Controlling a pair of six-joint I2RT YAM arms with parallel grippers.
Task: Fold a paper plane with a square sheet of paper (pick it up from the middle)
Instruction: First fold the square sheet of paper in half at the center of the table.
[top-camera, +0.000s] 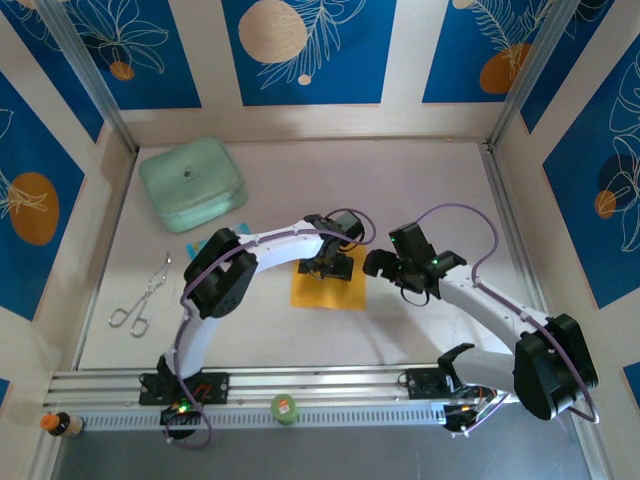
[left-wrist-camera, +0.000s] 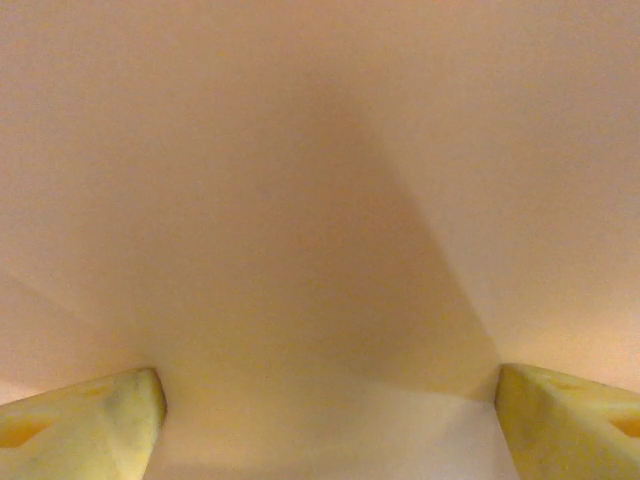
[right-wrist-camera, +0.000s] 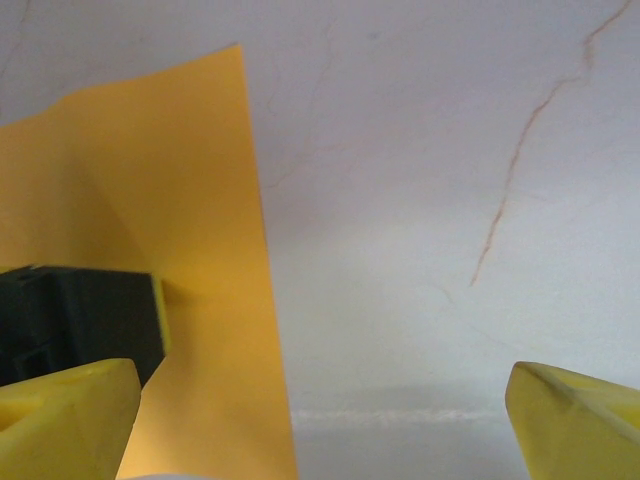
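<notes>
fingers spread on both: left gripper over the square sheet of paper, right gripper beside it.

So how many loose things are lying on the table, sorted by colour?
Orange: 1, paper
Green: 1, box
Blue: 1, packet, partly hidden
Silver: 1, scissor-like tool
Total: 4
</notes>
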